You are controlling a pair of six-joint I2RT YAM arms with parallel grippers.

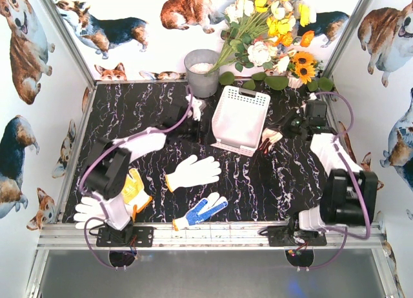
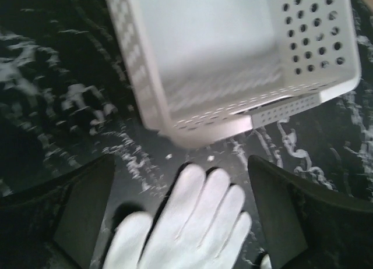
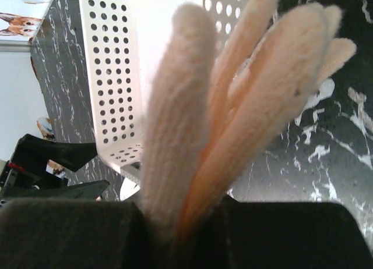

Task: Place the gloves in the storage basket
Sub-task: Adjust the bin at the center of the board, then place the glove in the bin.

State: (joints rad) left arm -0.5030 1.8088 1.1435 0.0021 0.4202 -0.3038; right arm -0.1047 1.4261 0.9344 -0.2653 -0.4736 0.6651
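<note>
The white storage basket [image 1: 240, 120] [image 2: 233, 77] [image 3: 111, 77] stands tipped at the middle back of the table. My left gripper [image 1: 192, 117] [image 2: 182, 211] is open just left of the basket, and a plain white glove [image 1: 195, 106] [image 2: 192, 222] lies lower down, nearer the front edge. On the basket's right, my right gripper [image 1: 281, 130] [image 3: 186, 222] is shut on a cream and orange glove [image 1: 270, 140] [image 3: 233, 106] whose fingers point at the basket. On the table lie a white glove [image 1: 192, 172], a blue-dotted glove [image 1: 201, 211], a yellow glove [image 1: 134, 191] and another white glove [image 1: 87, 211].
A grey metal bucket [image 1: 202, 72] stands behind the basket to the left, beside a bunch of flowers [image 1: 268, 33]. Corgi-print walls close in the table on three sides. A metal rail [image 1: 213, 233] runs along the front edge between the arm bases.
</note>
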